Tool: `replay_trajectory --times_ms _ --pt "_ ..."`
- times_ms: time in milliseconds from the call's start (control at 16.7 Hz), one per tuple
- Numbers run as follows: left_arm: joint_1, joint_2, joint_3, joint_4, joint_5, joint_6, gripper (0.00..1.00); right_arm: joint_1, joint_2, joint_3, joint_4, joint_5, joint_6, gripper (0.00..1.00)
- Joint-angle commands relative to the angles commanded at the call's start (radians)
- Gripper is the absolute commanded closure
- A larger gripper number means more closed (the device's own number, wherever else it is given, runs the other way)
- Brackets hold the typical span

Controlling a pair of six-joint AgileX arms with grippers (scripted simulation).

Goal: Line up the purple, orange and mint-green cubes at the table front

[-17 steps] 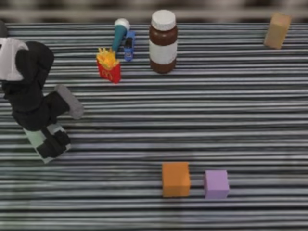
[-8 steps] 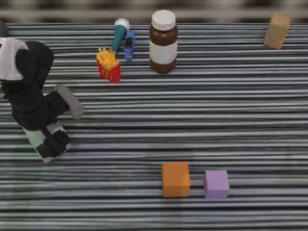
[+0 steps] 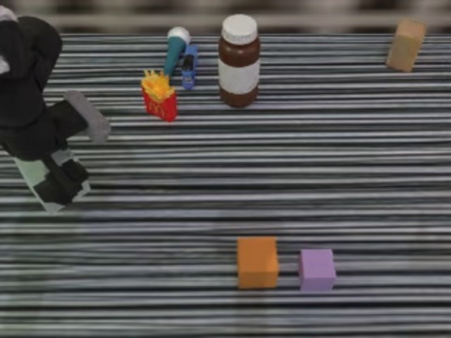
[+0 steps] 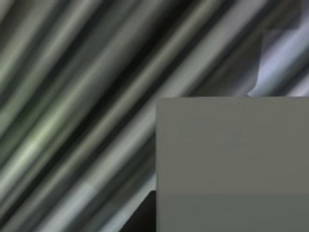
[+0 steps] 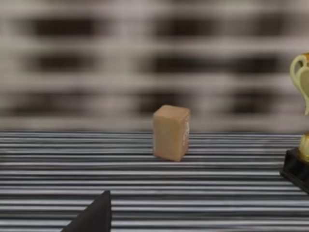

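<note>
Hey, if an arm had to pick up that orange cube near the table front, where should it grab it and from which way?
Probably straight down from above, fingers closing on the far and near faces of the orange cube. It sits flat and square to the table stripes. The purple cube stands close on its right, apart but leaving little finger room, so avoid that side.

Left arm [image 3: 32,123]: bulky, matte black rounded links; white casing at the far end.
Side piece [image 3: 86,116]: flat grey bar.
Left gripper [image 3: 60,182]: black, blocky fingers.
</note>
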Motion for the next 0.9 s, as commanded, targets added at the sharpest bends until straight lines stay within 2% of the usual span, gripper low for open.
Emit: replay_trajectory --times_ms 300,420,540,900 --pt "-0.007 -0.005 0.004 -0.008 0.0 0.003 1.0 0.0 0.0 0.0 0.0 0.0 0.0 0.0" --pt "-0.043 -0.013 -0.002 -0.013 0.001 0.017 1.0 0.0 0.0 0.0 0.0 0.0 0.0 0.0" --pt "-0.117 -0.032 -0.017 -0.022 0.002 0.044 1.0 0.0 0.0 0.0 0.0 0.0 0.0 0.0" --pt "-0.432 -0.118 -0.082 -0.05 0.004 0.141 1.0 0.0 0.0 0.0 0.0 0.0 0.0 0.0"
